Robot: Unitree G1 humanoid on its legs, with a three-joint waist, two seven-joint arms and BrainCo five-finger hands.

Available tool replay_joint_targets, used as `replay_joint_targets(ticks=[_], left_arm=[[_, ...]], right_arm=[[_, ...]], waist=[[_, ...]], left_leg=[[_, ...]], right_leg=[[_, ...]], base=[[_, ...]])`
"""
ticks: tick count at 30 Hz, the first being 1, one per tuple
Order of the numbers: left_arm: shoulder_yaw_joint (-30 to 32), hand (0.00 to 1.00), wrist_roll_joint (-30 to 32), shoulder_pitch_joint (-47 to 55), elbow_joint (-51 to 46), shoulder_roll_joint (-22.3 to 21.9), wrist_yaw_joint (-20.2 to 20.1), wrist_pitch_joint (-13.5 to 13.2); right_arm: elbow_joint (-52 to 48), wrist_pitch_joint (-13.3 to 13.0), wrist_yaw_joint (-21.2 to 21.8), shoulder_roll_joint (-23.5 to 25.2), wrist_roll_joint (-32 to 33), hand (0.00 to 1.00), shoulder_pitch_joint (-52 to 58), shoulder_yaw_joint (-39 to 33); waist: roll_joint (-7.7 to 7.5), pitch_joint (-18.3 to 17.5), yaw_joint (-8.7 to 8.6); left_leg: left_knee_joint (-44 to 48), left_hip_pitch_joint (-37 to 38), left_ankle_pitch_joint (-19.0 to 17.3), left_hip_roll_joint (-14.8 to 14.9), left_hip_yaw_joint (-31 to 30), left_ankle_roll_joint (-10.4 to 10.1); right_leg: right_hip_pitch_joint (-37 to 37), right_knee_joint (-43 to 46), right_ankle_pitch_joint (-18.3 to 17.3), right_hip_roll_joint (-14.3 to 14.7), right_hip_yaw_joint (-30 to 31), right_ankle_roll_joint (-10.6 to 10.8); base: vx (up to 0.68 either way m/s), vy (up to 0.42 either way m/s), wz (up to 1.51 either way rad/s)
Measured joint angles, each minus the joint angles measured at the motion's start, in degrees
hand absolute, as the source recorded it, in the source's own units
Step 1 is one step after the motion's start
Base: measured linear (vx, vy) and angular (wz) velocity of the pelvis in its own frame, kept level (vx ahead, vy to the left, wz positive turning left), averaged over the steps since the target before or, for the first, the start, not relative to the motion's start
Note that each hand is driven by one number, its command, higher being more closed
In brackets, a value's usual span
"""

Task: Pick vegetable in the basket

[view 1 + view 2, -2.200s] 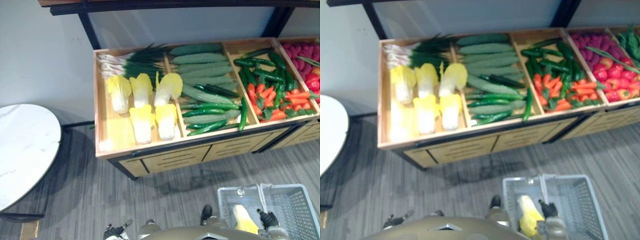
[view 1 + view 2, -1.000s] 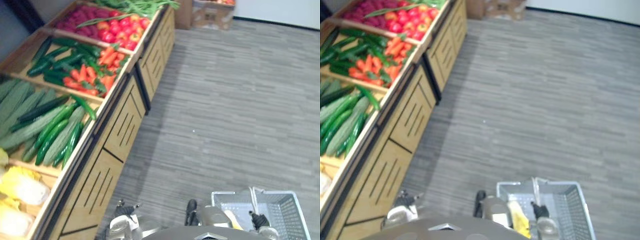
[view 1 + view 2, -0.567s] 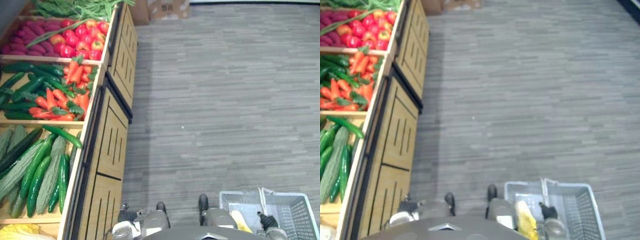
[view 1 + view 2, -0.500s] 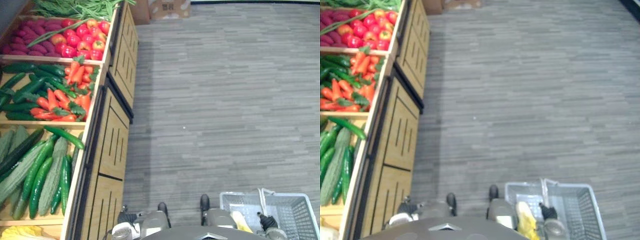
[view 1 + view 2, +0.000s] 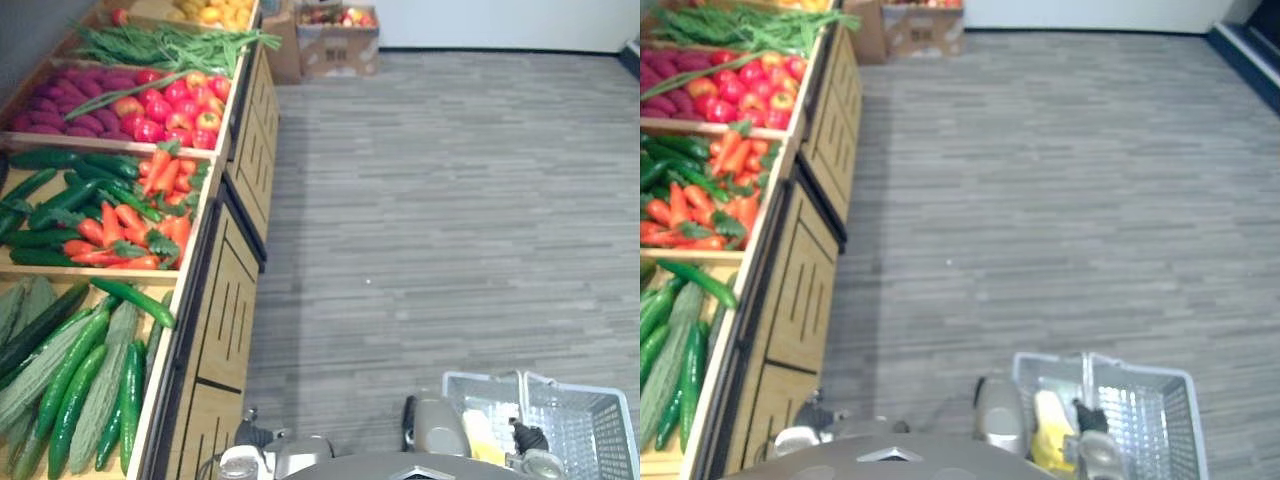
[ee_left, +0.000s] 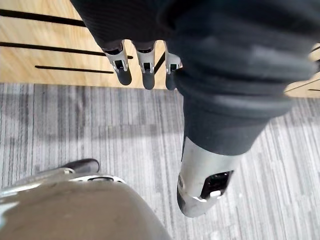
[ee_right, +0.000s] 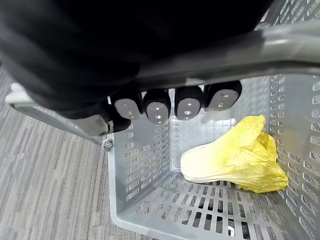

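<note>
In the grey basket, whose handle my right hand grips, the napa cabbage lies; my left hand hangs slack and empty, and my view has swung off the cabbage bin, so the pick appears complete.

**Basket with one cabbage**

Grey perforated basket, carried by its grey handle; fingers of right hand curled round that handle. Contents: one cabbage, pale stem, yellow leaves, lying on its side on the bottom. Underneath: grey striped floor.
</note>
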Motion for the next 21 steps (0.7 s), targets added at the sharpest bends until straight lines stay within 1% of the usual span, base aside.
replay_joint_targets(ticks=[1, 2, 3, 4, 5, 6, 7, 8, 9, 10, 11, 12, 13, 14, 15, 17, 18, 19, 20, 21], left_arm=[[0.7, 0.0, 0.0, -0.4, 0.0, -0.2, 0.0, 0.0], [1.5, 0.0, 0.0, -0.7, 0.0, -0.4, 0.0, 0.1], [3.5, 0.0, 0.0, -1.3, 0.0, -1.2, 0.0, 0.1], [5.8, 0.0, 0.0, -1.9, 0.0, -2.5, 0.2, 0.1], [6.6, 0.0, 0.0, -2.2, -0.1, -3.1, 0.0, -0.1], [7.6, 0.0, -0.1, -2.5, -0.5, -3.6, 0.0, -0.3], [8.1, 0.0, -0.1, -2.5, -0.5, -3.7, 0.0, -0.4], [9.0, 0.0, -0.1, -2.2, -0.5, -4.1, 0.2, -0.3], [8.9, 0.0, -0.1, -2.2, -0.7, -4.2, 0.2, -0.3], [8.9, 0.0, -0.1, -2.2, -0.8, -4.2, 0.2, -0.3], [9.0, 0.0, -0.1, -2.2, -2.3, -4.3, 0.2, -0.3], [8.9, 0.0, -0.1, -2.1, -3.3, -4.3, 0.2, -0.1], [8.9, 0.0, -0.1, -1.9, -4.0, -4.2, 0.2, 0.0], [8.8, 0.0, -0.1, -1.9, -4.5, -4.0, 0.2, 0.1], [8.8, 0.0, -0.7, -2.0, -5.1, -3.7, 0.2, 0.1], [8.8, 0.0, -1.9, -2.0, -6.4, -3.6, 0.3, 0.1], [8.8, 0.0, -2.0, -2.3, -6.9, -3.5, 0.4, 0.0], [8.6, 0.0, -2.2, -2.9, -6.9, -3.4, 0.6, 0.1], [8.5, 0.0, -2.2, -3.2, -6.7, -3.5, 0.8, 0.1], [8.0, 0.0, -2.2, -3.6, -6.4, -3.7, 1.5, 0.1]], right_arm=[[0.4, 0.2, 0.0, 0.7, 0.0, 1.0, 0.8, -1.4], [0.8, 0.4, -0.1, 1.0, 0.2, 1.0, 1.1, -2.0], [1.5, 1.0, -0.1, 1.7, 0.6, 1.0, 1.4, -3.3], [1.6, 1.4, -0.3, 1.5, 0.7, 1.0, 1.5, -3.9], [1.5, 1.3, -0.4, 1.5, 1.0, 1.0, 1.5, -4.8], [1.4, 1.2, -0.3, 1.6, 1.8, 1.0, 1.2, -6.3], [1.6, 1.2, -0.3, 1.6, 1.9, 1.0, 1.1, -6.9], [1.5, 1.1, -0.3, 1.5, 1.9, 1.0, 1.2, -8.1], [1.7, 1.2, -0.2, 1.7, 1.9, 1.0, 2.0, -8.4], [1.7, 1.2, -0.2, 1.8, 1.9, 1.0, 2.2, -8.4], [1.7, 1.4, -0.2, 1.7, 1.9, 1.0, 2.8, -8.3], [1.8, 2.3, -0.2, 1.2, 1.8, 1.0, 3.3, -7.9], [1.8, 2.6, -0.2, 1.2, 1.6, 1.0, 3.3, -7.7], [1.8, 2.7, -0.3, 0.8, 1.5, 1.0, 3.1, -7.8], [1.7, 2.6, -0.3, 0.7, 1.6, 1.0, 2.9, -7.8], [1.3, 2.3, -0.4, 0.2, 1.6, 1.0, 2.7, -8.0], [1.3, 2.3, -0.4, -0.3, 1.6, 1.0, 2.6, -8.1], [1.2, 2.2, -0.4, -1.0, 1.6, 1.0, 2.5, -8.0], [1.2, 2.1, -0.4, -1.2, 1.6, 1.0, 2.4, -8.0], [1.0, 2.1, -0.4, -1.4, 1.6, 1.0, 2.0, -8.8]], waist=[[0.01, 0.0, -0.02], [-0.01, 0.1, 0.0], [0.21, 0.1, -0.02], [1.61, 0.5, 0.03], [2.14, 0.4, 0.05], [2.19, 0.5, 0.05], [2.18, 0.5, 0.16], [2.55, 0.3, -0.03], [2.48, 0.3, -0.2], [2.49, 0.3, -0.19], [2.24, 0.4, -0.09], [1.89, 0.7, 0.29], [1.84, 0.7, 0.43], [1.63, 0.8, 0.4], [1.08, 1.1, 0.48], [0.33, 1.2, 0.46], [-0.08, 1.1, 0.51], [-0.34, 1.0, 0.59], [-0.41, 1.0, 0.75], [-0.45, 1.0, 0.97]], left_leg=[[0.0, 0.3, -0.9, 1.3, -0.7, -1.4], [0.0, 0.6, -1.5, 1.9, -1.2, -2.2], [-0.1, 1.3, -2.7, 3.5, -2.2, -3.4], [-0.7, 2.2, -3.8, 6.0, -2.3, -2.8], [-0.9, 2.2, -3.8, 6.4, -2.4, -2.3], [0.4, 2.2, -1.9, 7.0, -3.8, -3.2], [1.7, 2.1, -1.0, 7.3, -4.9, -4.2], [5.7, 0.9, 0.2, 8.0, -6.6, -4.0], [14.9, -2.8, 2.5, 8.6, -8.9, -4.3], [17.3, -3.9, 3.1, 8.7, -9.3, -4.4], [29.0, -9.4, 7.3, 9.2, -11.1, -5.6], [39.5, -14.2, 10.5, 9.7, -11.0, -6.5], [44.2, -16.6, 10.4, 10.2, -10.0, -6.5], [49.8, -20.4, 9.6, 11.0, -6.1, -5.6], [51.2, -22.3, 8.6, 11.1, -2.6, -4.6], [49.3, -25.8, 7.6, 11.3, 4.8, -3.0], [44.9, -27.4, 7.5, 11.1, 10.1, -2.8], [38.4, -27.9, 7.6, 10.7, 16.3, -2.6], [34.6, -27.9, 7.7, 10.4, 19.6, -2.4], [26.4, -27.7, 8.3, 8.7, 24.8, -1.8]], right_leg=[[0.0, -6.7, 3.1, 0.2, 0.2, -0.1], [-0.1, -9.0, 5.3, 0.2, 0.3, -0.2], [0.2, -9.5, 10.8, 0.6, -0.5, -0.1], [-0.9, -4.4, 8.2, 2.6, -1.3, -1.5], [-2.4, -0.9, 5.5, 3.0, -1.5, -1.8], [-4.7, 5.0, 1.0, 3.0, -1.9, -2.8], [-4.9, 6.6, -0.7, 3.1, -2.1, -3.3], [-3.7, 7.9, -2.9, 3.3, -3.3, -3.7], [-0.6, 7.4, -5.1, 3.2, -5.0, -4.2], [0.1, 7.3, -5.4, 3.1, -5.3, -4.2], [3.3, 6.2, -6.8, 2.8, -7.1, -4.7], [6.4, 5.3, -7.4, 2.4, -8.4, -5.7], [8.2, 4.5, -7.7, 2.3, -9.1, -5.8], [11.8, 1.8, -7.8, 2.0, -10.4, -5.8], [14.6, -0.3, -7.7, 1.3, -11.5, -5.7], [19.4, -4.8, -7.3, 0.5, -14.6, -4.9], [22.2, -7.7, -6.8, 0.0, -17.2, -4.1], [24.3, -10.4, -6.3, -0.2, -19.7, -3.2], [25.2, -11.4, -6.1, -0.4, -20.8, -2.9], [27.1, -12.5, -5.9, -0.7, -22.6, -2.4]], base=[[0.4, -0.28, 0.32], [0.45, -0.349, 0.41], [0.39, -0.322, 0.29], [0.32, -0.271, 0.26], [0.39, -0.304, 0.13], [0.3, -0.238, 0.07], [0.45, -0.37, 0.09], [0.45, -0.352, 0.35], [0.45, -0.352, 0.43], [0.36, -0.256, 0.7], [0.29, -0.167, 0.6], [0.36, -0.197, 0.62], [0.36, -0.148, 0.48], [0.35, -0.11, 0.43], [0.36, -0.094, 0.55], [0.32, -0.041, 0.7], [0.35, 0.0, 0.95], [0.29, 0.023, 0.87], [0.34, 0.061, 0.86], [0.39, 0.112, 0.82]])
